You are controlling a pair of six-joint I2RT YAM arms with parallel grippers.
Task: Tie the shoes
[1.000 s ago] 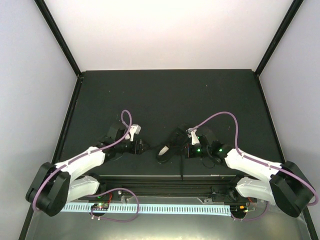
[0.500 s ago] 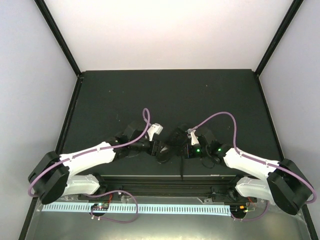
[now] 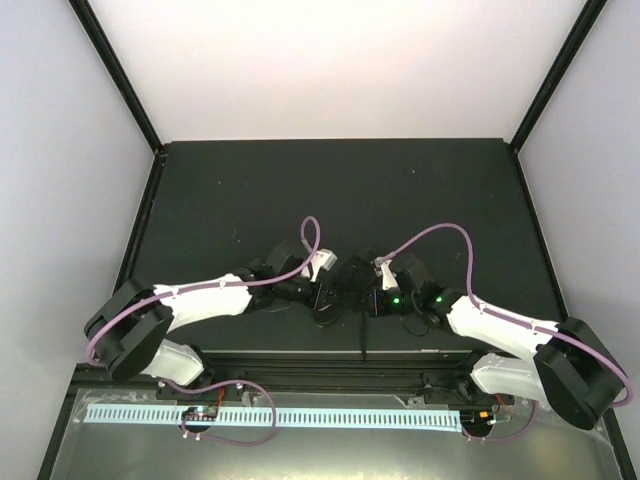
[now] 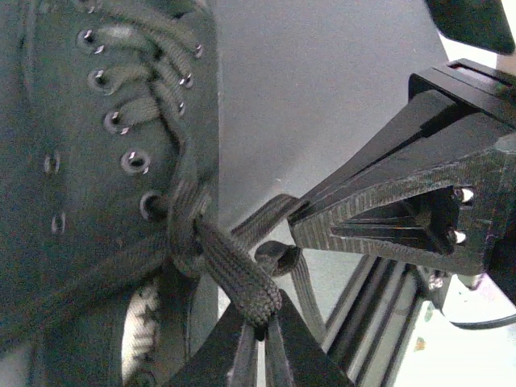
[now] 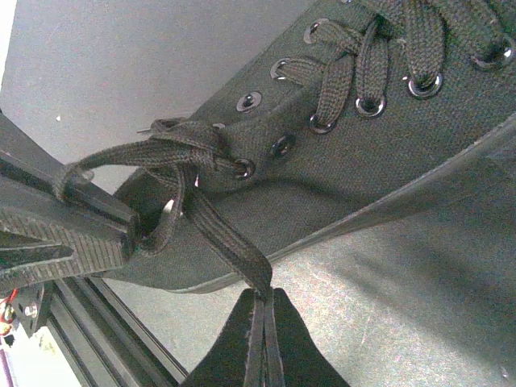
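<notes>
Two grippers, one shoe, two lace ends. Left gripper [image 4: 262, 347] clenched on lace end [image 4: 234, 274]; right gripper [image 5: 262, 355] clenched on other lace end [image 5: 230, 242]. Black shoe [image 3: 340, 285] between both, near front edge of dark surface [image 3: 300, 190].

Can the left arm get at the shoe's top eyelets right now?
Probably yes: the left gripper sits beside the eyelets, nothing between. But it is shut on a lace and would have to let go first.
</notes>
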